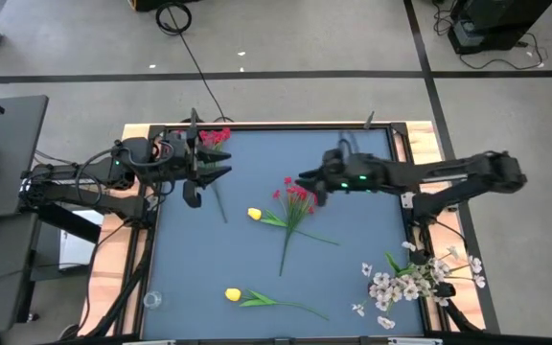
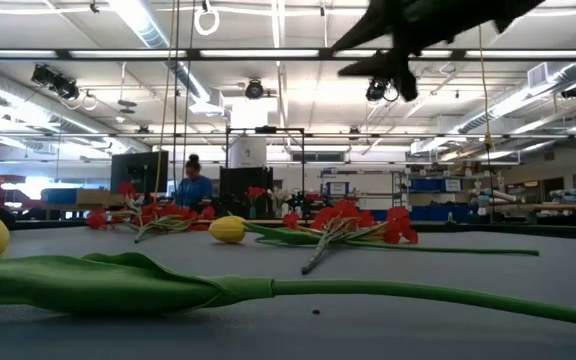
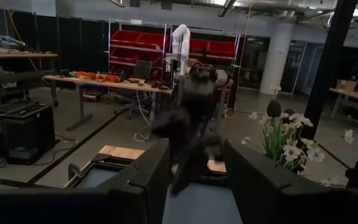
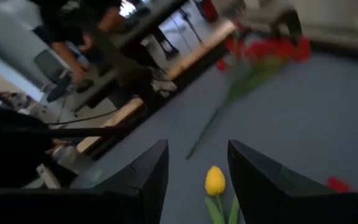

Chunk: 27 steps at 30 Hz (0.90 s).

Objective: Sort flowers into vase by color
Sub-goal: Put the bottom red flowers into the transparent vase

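Seen from above, a blue-grey worktop (image 1: 353, 287) framed in pale wood holds artificial flowers still scattered and lying flat. One red cluster (image 1: 215, 137) lies at the far left corner. A second red cluster (image 1: 298, 197) lies near the centre, its stem crossing a yellow tulip (image 1: 255, 215) just beside it. Another yellow tulip (image 1: 233, 295) lies along the near edge. A bunch of white blossom sprays (image 1: 418, 278) sits at the near right corner, partly over the wooden edge; the left wrist view shows them standing upright (whether in a vase cannot be told). A small clear glass (image 1: 151, 301) stands at the near left corner, empty.

The left gripper (image 1: 209, 165) hovers above the far left part of the worktop, fingers spread, holding nothing. The right gripper (image 1: 307, 179) hangs over the centre, well above the middle red cluster and tulip, fingers parted and empty; its wrist camera looks down on the tulip bloom.

Judging from this, sorting is at an early stage: the white sprays seem gathered, while both reds and both yellows remain to be picked up.
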Each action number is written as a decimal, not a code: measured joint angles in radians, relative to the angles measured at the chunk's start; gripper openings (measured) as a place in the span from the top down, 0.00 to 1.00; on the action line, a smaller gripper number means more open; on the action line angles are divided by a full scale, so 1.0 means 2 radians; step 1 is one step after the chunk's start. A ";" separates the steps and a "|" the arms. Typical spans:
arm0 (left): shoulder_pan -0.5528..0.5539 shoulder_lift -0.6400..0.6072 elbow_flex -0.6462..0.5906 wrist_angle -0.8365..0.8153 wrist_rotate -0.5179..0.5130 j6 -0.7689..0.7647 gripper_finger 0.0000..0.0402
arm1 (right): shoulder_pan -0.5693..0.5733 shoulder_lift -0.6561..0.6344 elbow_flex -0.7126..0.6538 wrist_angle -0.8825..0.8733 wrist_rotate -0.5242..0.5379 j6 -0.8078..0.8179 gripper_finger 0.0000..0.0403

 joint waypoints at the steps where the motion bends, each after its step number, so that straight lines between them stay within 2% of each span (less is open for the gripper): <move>1: 0.000 0.000 0.000 0.001 -0.001 -0.004 0.61 | -0.005 0.018 0.010 -0.005 -0.004 0.015 0.57; 5: 0.000 0.000 0.000 0.001 -0.002 -0.012 0.61 | -0.030 0.091 0.075 -0.059 0.000 0.081 0.58; 10: 0.000 0.000 0.000 0.001 -0.001 -0.012 0.61 | -0.049 0.177 0.176 -0.264 -0.005 0.205 0.59; 13: 0.000 0.000 0.000 0.001 -0.001 -0.012 0.61 | -0.042 0.219 0.220 -0.374 -0.040 0.259 0.60; 15: 0.000 0.000 0.000 0.002 -0.002 -0.012 0.61 | -0.030 0.239 0.233 -0.414 -0.072 0.301 0.60; 19: 0.000 0.000 0.000 0.002 -0.002 -0.012 0.61 | -0.011 0.269 0.235 -0.415 -0.144 0.394 0.58; 22: 0.000 0.000 0.000 -0.002 -0.002 -0.012 0.61 | -0.005 0.292 0.235 -0.410 -0.164 0.441 0.56; 24: 0.000 0.000 0.000 -0.007 -0.002 -0.012 0.61 | -0.005 0.306 0.235 -0.404 -0.164 0.443 0.54; 27: 0.000 0.000 0.000 -0.022 -0.002 -0.011 0.61 | -0.005 0.325 0.235 -0.378 -0.157 0.404 0.50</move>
